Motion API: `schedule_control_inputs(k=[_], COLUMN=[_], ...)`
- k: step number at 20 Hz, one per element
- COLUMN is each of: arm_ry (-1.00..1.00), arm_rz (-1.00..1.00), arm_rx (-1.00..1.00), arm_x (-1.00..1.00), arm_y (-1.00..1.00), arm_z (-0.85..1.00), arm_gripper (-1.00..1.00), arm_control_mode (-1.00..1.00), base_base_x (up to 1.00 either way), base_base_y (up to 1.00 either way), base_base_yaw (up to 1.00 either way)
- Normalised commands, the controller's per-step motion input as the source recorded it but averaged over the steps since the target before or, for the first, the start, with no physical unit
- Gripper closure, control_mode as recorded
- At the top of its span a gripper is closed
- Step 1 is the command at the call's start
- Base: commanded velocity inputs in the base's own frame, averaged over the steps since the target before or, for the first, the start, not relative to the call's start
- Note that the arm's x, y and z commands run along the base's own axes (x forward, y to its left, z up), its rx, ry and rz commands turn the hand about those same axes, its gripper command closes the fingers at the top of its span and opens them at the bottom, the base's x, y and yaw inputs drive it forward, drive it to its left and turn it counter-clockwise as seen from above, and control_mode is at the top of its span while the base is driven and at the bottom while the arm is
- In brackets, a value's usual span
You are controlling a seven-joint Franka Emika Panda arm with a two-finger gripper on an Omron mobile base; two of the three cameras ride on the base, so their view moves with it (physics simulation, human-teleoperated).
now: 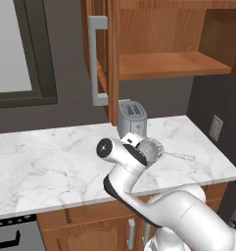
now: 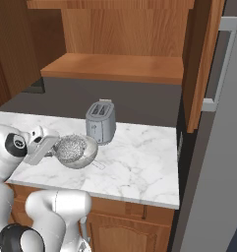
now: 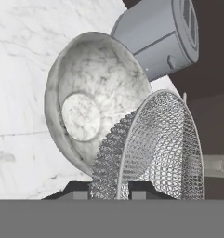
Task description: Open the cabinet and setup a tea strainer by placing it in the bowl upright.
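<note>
The wall-mounted reddish-brown wooden cabinet (image 1: 158,44) stands open high above the fingers, its inner shelf bare, so the opening step looks done. Under it the white marble counter (image 1: 46,166) carries everything else. The grey metal two-slot toaster (image 2: 101,121) stands just beyond the fingers. Nearer to them sits the round light grey speckled stone bowl (image 3: 92,100), directly in front of the fingertips in the hand view. The two-finger gripper (image 3: 117,189) has its fingers clamped on the rim of the small silver wire-mesh tea strainer (image 3: 155,148). I judge this grip is to steer the basket: the mesh hangs tilted over the near rim of the bowl, not yet settled upright inside.
</note>
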Motion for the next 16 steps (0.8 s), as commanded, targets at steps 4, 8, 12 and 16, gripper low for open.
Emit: schedule_control_inputs(k=[4,8,12,16], arm_ry=[0.00,0.00,0.00,0.00], arm_rz=[0.00,0.00,0.00,0.00], arm_rx=[0.00,0.00,0.00,0.00], arm_x=[0.13,0.19,0.19,0.21], arm_y=[0.00,0.00,0.00,0.00], arm_z=[-0.14,-0.10,-0.02,0.00], arm_gripper=[1.00,1.00,1.00,1.00], arm_control_mode=[-1.00,-1.00,-1.00,-1.00], base_base_x=[0.00,0.00,0.00,0.00], base_base_y=[0.00,0.00,0.00,0.00], base_base_yaw=[0.00,0.00,0.00,0.00])
